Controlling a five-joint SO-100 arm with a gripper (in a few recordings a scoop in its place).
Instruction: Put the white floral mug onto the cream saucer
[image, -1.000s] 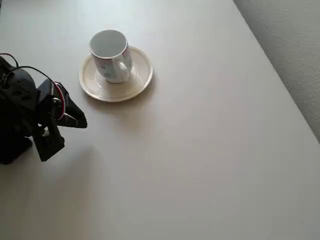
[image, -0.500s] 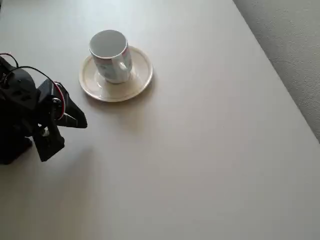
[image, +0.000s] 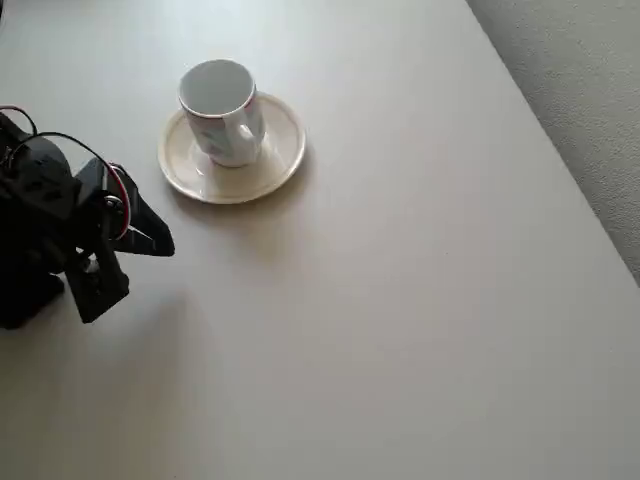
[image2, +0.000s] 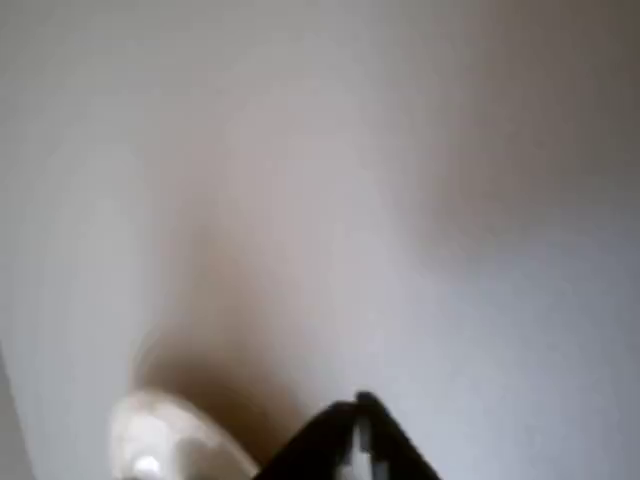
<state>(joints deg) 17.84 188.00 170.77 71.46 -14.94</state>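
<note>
On the far left part of the tabletop, in the overhead view, the white floral mug is seen standing upright on the cream saucer. The mug is set at about the centre of the saucer. The mug is white and glossy, with an open round mouth, a thin red line just below its rim, and a faint pinkish print on its side; a handle is turned toward the near right. The saucer is round, shallow and cream-white, and is wider than the mug.

At the left edge of the same view the black arm is folded low, and the tool is pointed to the right, well apart from the saucer and nearer than it. Its fingers appear pressed together to a single tip, with nothing gripped between them. In the blurred wrist view, the tool is shown at the bottom edge as a dark closed point over the pale tabletop, and a blurred cream shape is seen at the lower left.
</note>
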